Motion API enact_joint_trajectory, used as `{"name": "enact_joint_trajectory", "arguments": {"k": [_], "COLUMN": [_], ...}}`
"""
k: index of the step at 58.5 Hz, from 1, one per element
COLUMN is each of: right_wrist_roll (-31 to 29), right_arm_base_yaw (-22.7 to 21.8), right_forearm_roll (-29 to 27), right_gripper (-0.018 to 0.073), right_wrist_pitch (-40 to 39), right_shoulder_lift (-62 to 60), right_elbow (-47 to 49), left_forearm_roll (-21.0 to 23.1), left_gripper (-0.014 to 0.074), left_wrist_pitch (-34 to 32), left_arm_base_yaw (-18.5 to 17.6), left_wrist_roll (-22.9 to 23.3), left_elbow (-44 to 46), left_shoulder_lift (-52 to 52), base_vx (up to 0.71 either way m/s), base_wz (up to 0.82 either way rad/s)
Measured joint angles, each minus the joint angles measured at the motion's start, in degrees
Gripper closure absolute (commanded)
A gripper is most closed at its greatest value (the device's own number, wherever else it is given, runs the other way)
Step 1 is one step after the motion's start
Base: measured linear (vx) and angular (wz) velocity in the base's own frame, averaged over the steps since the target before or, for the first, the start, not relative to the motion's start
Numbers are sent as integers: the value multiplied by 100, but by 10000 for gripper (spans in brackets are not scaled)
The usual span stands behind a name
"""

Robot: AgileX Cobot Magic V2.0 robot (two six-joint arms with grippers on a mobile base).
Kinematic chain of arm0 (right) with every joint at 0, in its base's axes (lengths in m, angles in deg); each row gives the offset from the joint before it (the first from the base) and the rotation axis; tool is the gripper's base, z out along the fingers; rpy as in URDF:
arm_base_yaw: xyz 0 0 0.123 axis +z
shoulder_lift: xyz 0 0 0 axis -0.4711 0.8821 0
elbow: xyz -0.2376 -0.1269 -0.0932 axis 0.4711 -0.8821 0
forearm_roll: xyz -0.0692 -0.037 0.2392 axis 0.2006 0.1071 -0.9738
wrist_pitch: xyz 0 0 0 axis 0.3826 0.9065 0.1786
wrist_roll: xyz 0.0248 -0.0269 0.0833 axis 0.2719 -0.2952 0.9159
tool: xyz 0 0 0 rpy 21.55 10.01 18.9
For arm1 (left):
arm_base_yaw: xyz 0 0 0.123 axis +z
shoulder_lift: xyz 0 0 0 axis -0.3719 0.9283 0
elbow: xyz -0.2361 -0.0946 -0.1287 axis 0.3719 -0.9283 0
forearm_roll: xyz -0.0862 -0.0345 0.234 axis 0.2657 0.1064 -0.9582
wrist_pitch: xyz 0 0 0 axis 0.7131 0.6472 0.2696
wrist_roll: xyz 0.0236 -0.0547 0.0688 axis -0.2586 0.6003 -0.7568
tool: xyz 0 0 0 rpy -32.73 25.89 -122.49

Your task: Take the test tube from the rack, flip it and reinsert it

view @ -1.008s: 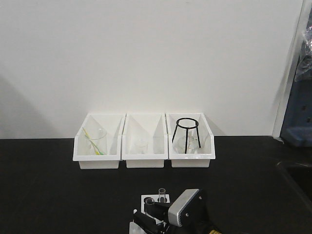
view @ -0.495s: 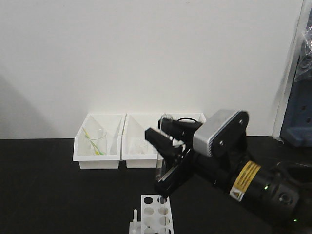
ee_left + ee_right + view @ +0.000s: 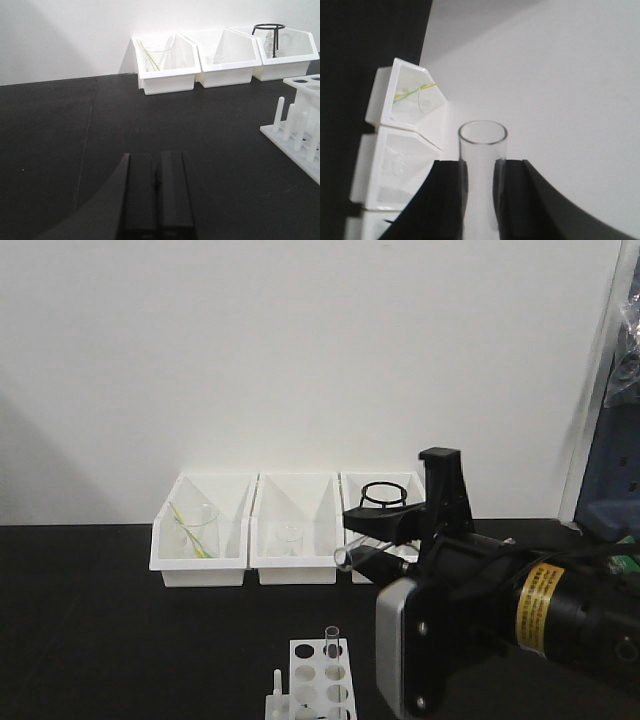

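The left hand [image 3: 156, 160] hangs low over the black tabletop [image 3: 60, 150], its two fingers pressed together with nothing between them, and open dark surface spreads ahead of it and to its left. To its right stands the rack [image 3: 306, 107], a white block at the near edge of the front view, with round holes on top and a row of thin pegs [image 3: 287, 117] along the side facing the left hand. One other tube [image 3: 331, 641] stands upright in a hole at the rack's far row. Above and to the right of the rack, well off the tabletop, the right hand [image 3: 480, 172] is turned on its side and clamped on the tube [image 3: 481, 150]. The fingers grip the glass below its open rim. In the front view the tube lies nearly level, mouth pointing left, apart from the rack and in front of the right-hand bin. The arm's bulk fills the lower right of that view and hides the tabletop there. A broad strip of tabletop separates the rack from three white bins [image 3: 297, 540], which sit side by side and touching at the far edge of the tabletop. The left bin holds a beaker [image 3: 196, 530] with a yellow-green stick in it. The middle bin holds a small glass, and the right one a black wire tripod [image 3: 383, 498]. The white wall [image 3: 300, 360] rises directly behind the bins.
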Motion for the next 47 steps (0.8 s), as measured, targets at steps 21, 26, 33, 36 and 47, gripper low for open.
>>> {"name": "enact_joint_trajectory", "arguments": {"k": [21, 26, 33, 36, 47], "right_wrist_roll": [3458, 3516, 3535, 3495, 3186], "right_arm_base_yaw": [-5, -5, -5, -5, -5], "right_forearm_roll": [-4675, -4576, -4454, -4419, -4192], "right_gripper": [570, 570, 570, 570, 570], "right_wrist_pitch": [82, -445, -1743, -2236, -3291], "right_shoulder_lift": [79, 212, 482, 638, 1270], "right_elbow": [-2, -176, -739, -962, -1340], "left_forearm_roll": [0, 0, 0, 0, 0], "left_gripper": [602, 602, 602, 602, 602], "left_wrist_pitch": [0, 0, 0, 0, 0], "left_arm_base_yaw": [0, 0, 0, 0, 0], "left_wrist_roll": [0, 0, 0, 0, 0], "left_elbow": [0, 0, 0, 0, 0], "left_shoulder_lift": [0, 0, 0, 0, 0], "base_vx": [0, 0, 0, 0, 0], "base_wz": [0, 0, 0, 0, 0]}}
